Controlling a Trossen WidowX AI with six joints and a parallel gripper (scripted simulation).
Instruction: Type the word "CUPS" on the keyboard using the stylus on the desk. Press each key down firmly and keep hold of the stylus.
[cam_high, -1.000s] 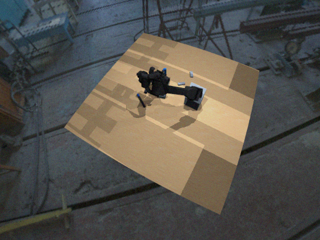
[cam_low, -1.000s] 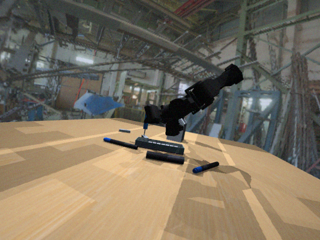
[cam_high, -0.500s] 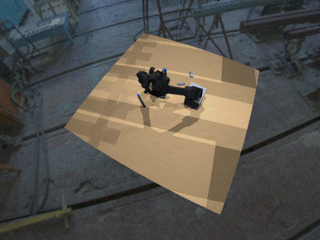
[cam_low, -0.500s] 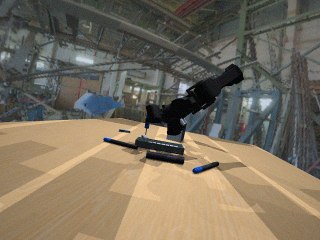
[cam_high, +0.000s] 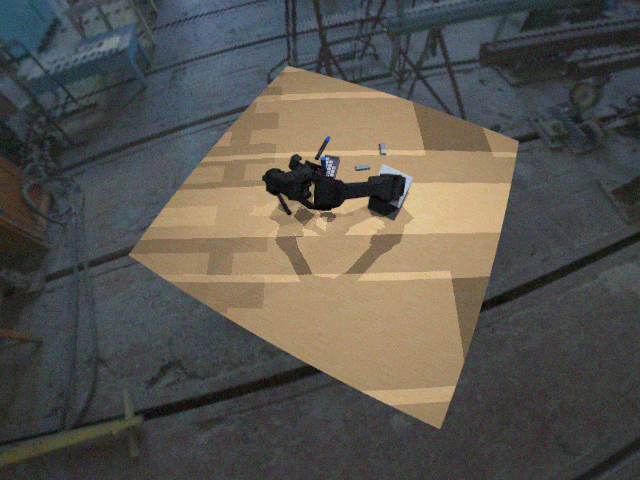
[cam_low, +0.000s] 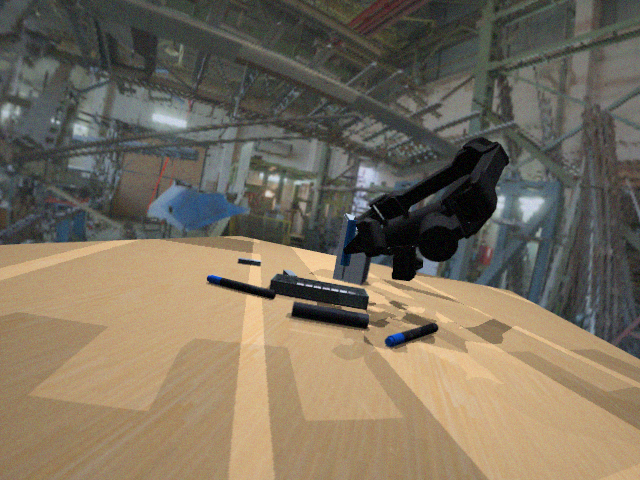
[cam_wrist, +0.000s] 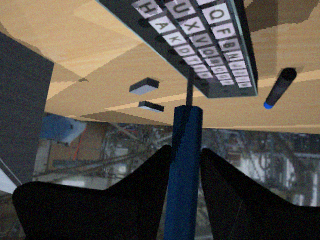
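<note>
The gripper (cam_wrist: 186, 165) is clamped on the blue stylus (cam_wrist: 184, 165), its two dark fingers pressing the barrel from either side. In the wrist view the stylus's thin dark tip points at the near edge of the keyboard (cam_wrist: 200, 45), close to the row of small keys, but the exact key under it cannot be read. In the exterior view the gripper hangs above the far end of the keyboard (cam_low: 319, 290), and the tip appears raised off the keys rather than pressed into one, though contact is hard to judge.

The step in hand looks like a travel between key presses, with the stylus lifted and being repositioned. How many letters of "CUPS" are done cannot be told from the keys.

The next move calls for lining the tip over the wanted letter, then pushing straight down firmly without loosening the grip.

Two spare blue-tipped pens lie on the desk (cam_low: 155, 361), one (cam_low: 410, 334) near the keyboard's front and one (cam_low: 240, 286) at its left, beside a black cylinder (cam_low: 329, 314).
</note>
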